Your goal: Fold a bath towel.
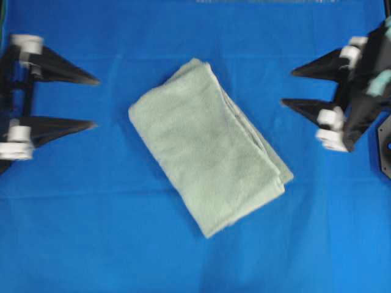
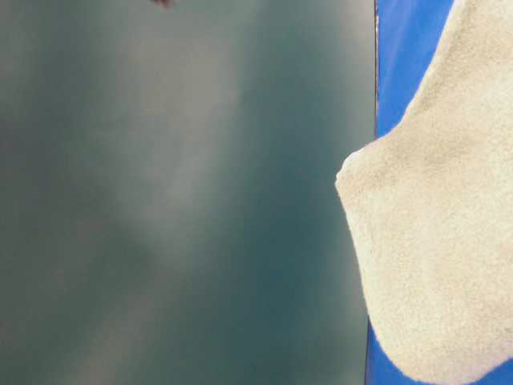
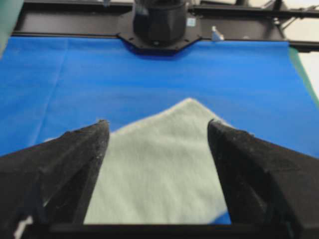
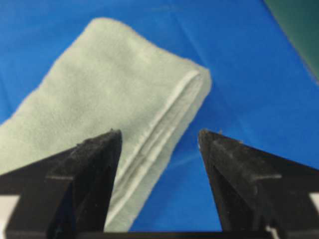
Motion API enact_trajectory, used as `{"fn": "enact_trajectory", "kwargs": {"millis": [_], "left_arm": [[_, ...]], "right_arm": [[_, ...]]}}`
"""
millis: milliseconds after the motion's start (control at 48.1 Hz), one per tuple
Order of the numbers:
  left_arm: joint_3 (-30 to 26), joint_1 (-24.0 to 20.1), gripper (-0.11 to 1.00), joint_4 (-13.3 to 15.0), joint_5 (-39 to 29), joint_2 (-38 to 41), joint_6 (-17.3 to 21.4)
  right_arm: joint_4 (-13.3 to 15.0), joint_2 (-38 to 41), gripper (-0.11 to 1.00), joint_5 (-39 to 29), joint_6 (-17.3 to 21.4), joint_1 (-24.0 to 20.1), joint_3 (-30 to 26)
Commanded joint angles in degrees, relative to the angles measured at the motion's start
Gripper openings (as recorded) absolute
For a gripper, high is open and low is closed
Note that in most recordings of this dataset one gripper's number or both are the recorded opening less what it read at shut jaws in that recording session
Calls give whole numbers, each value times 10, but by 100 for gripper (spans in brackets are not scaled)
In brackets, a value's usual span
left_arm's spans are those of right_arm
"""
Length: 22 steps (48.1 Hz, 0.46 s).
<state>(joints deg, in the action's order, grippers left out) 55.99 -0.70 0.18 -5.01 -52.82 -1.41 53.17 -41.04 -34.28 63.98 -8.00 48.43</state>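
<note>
Bath towel (image 1: 208,146) at frame centre on blue table covering (image 1: 91,232), folded into compact oblong, long axis upper left to lower right. Fuzzy sage terry, stacked hemmed edges along right side (layered, several plies). Left gripper (image 1: 95,102) at left edge, right gripper (image 1: 287,86) at right edge; both spread apart, empty, clear of cloth. Right nearer.

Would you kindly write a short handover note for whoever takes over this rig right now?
Left pincer: open, empty, at the left side, clear of the towel.
Right pincer: open, empty, at the right side, also clear.
Bath towel: lies mid-table on the blue table covering, folded into a compact stacked rectangle set diagonally; layered edges show along its right side.
Done: the folding appears complete.
Left: probably nothing; perhaps check that the layers are neat.
</note>
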Motion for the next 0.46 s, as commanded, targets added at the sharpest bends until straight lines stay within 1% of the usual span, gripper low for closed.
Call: {"fn": "enact_trajectory", "kwargs": {"millis": [0, 104, 270, 437], "left_arm": [[23, -6, 76, 1, -17, -53, -1], [74, -15, 76, 1, -31, -131, -2], [148, -26, 76, 1, -47, -228, -15], [194, -28, 76, 1, -73, -275, -32]], "right_arm": [[9, -53, 64, 4, 1, -1, 20], [21, -112, 64, 12, 2, -1, 61], [48, -216, 63, 43, 7, -1, 153], [49, -280, 63, 54, 17, -1, 218]]}}
